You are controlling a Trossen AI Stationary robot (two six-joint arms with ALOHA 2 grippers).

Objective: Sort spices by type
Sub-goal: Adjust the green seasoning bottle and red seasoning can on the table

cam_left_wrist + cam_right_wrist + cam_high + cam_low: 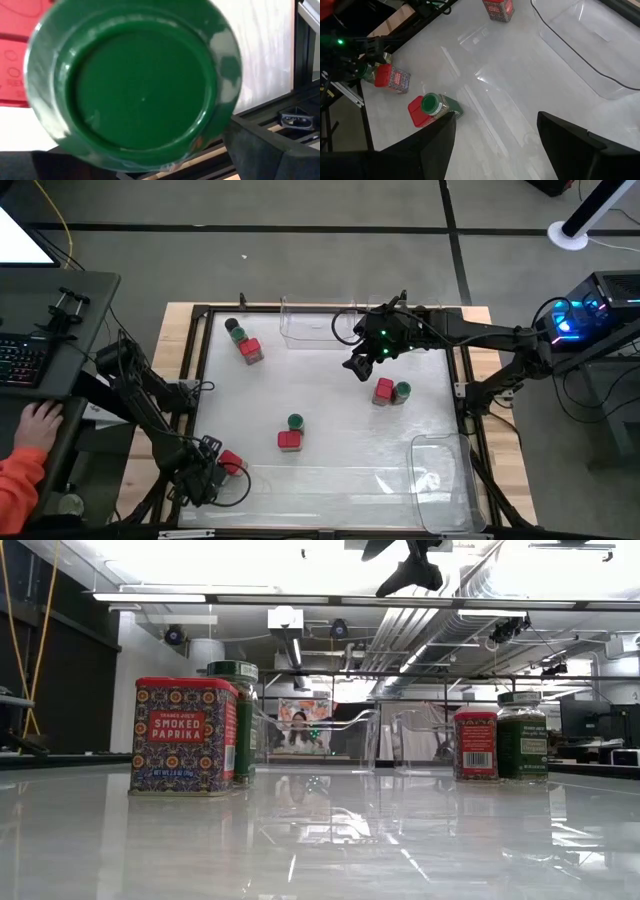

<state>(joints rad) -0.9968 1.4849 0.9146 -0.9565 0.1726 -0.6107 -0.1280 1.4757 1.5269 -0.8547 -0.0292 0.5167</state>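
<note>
My left gripper [208,472] is at the table's near left corner. A green round cap [142,82] fills its wrist view, so a green-capped spice jar [367,73] sits in it. A red-capped tin [230,462] stands right beside it. My right gripper [358,366] hangs open high over the far middle, touching nothing [495,145]. Three pairs stand upright on their bases: a red tin [289,441] with a green jar [295,421], a red tin [383,391] with a green jar [402,390], and a red tin [251,350] with a dark-green-capped jar [235,330]. My left gripper is shut on the green-capped jar from above, pointing down along it. The cap's flat top [142,82] faces the wrist camera and hides where the fingers [262,150] meet the jar. Whether the jar's base is on the table cannot be told.
One clear plastic bin [318,328] sits at the far edge, behind my right gripper. Another [442,480] is in the near right corner. A black frame [198,380] rims the white table. A person's hand [38,420] rests at a desk to the left of it.
</note>
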